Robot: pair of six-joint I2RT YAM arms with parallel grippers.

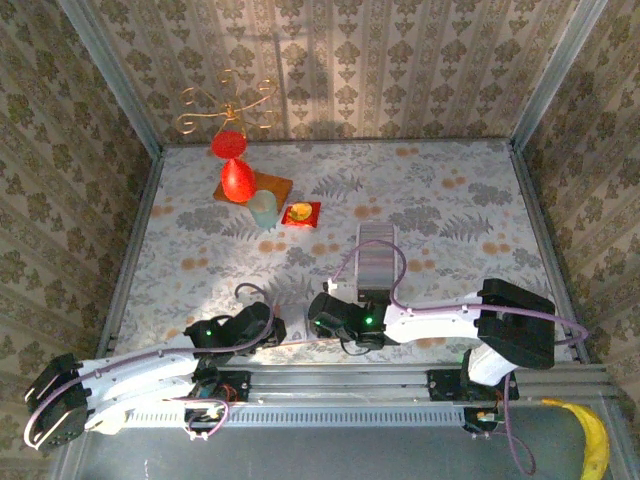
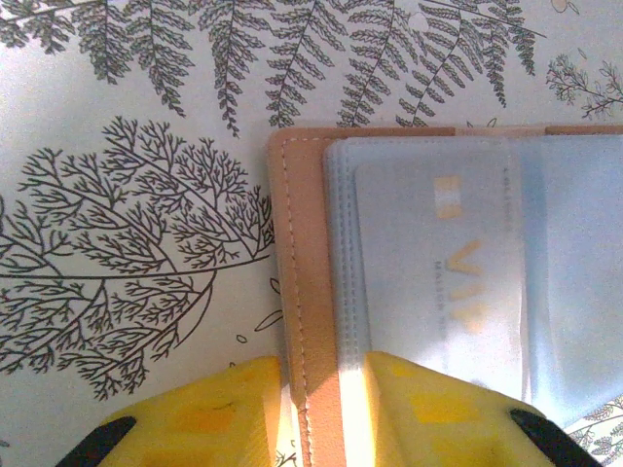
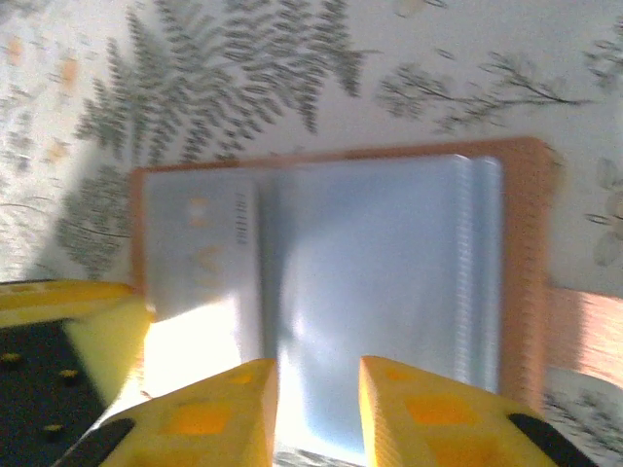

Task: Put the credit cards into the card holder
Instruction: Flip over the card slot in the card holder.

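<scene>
The card holder point(image 2: 307, 292) lies open on the patterned table, a tan cover with clear sleeves inside. My left gripper point(image 2: 321, 365) is shut on its stitched tan edge and the sleeve edges beside it. A pale credit card point(image 2: 438, 272) with gold lettering sits in a sleeve. In the right wrist view the same card point(image 3: 200, 243) is at the holder's left side, and the tan cover point(image 3: 531, 253) frames the sleeves. My right gripper point(image 3: 318, 370) hangs over the middle sleeve page, its fingers apart with nothing pinched. From above, both grippers point(image 1: 275, 328) point(image 1: 322, 315) meet at the near table edge.
A long clear ribbed tray point(image 1: 375, 255) lies just behind the right gripper. At the back left are a red ornament point(image 1: 235, 180) on a wooden board point(image 1: 278, 186), a pale cup point(image 1: 262, 210), a small red square point(image 1: 302, 213) and a gold wire stand point(image 1: 228, 105).
</scene>
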